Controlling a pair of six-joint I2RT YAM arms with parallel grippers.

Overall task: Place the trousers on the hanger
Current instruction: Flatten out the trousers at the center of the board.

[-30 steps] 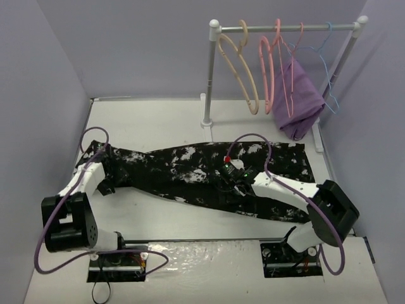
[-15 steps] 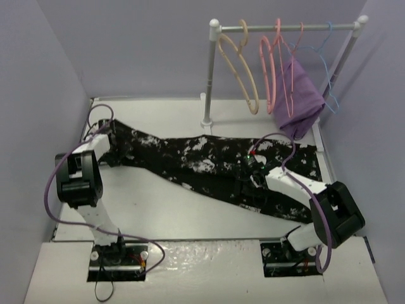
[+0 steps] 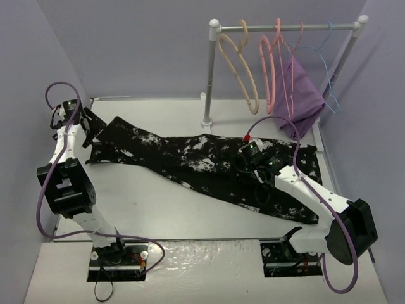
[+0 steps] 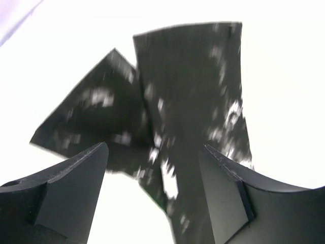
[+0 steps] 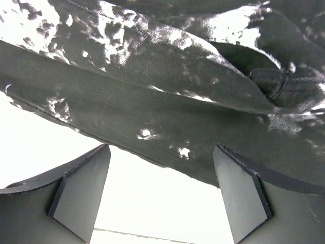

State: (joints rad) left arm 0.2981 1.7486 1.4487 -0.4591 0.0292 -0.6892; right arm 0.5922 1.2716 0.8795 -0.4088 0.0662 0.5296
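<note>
The trousers (image 3: 202, 161), black with white blotches, lie flat across the table, leg ends at the far left and waist at the right. My left gripper (image 3: 92, 126) hovers over the leg ends. In the left wrist view it (image 4: 152, 152) is open and empty, with the two leg ends (image 4: 188, 101) spread below it. My right gripper (image 3: 245, 166) is over the upper legs. In the right wrist view it (image 5: 162, 152) is open and empty above the edge of the fabric (image 5: 167, 112). The beige hanger (image 3: 238, 69) hangs on the rack at the back.
The white rack (image 3: 209, 76) stands at the back right. It carries a thick pink hanger (image 3: 268, 69), a thin pink hanger (image 3: 292, 63), a blue wire hanger (image 3: 326, 66) and a purple cloth (image 3: 300, 95). Purple walls close in the left and right sides.
My left arm swung from the near left up to the far left corner, and the leg ends shifted back with it. My right gripper moved right, towards the waist.
</note>
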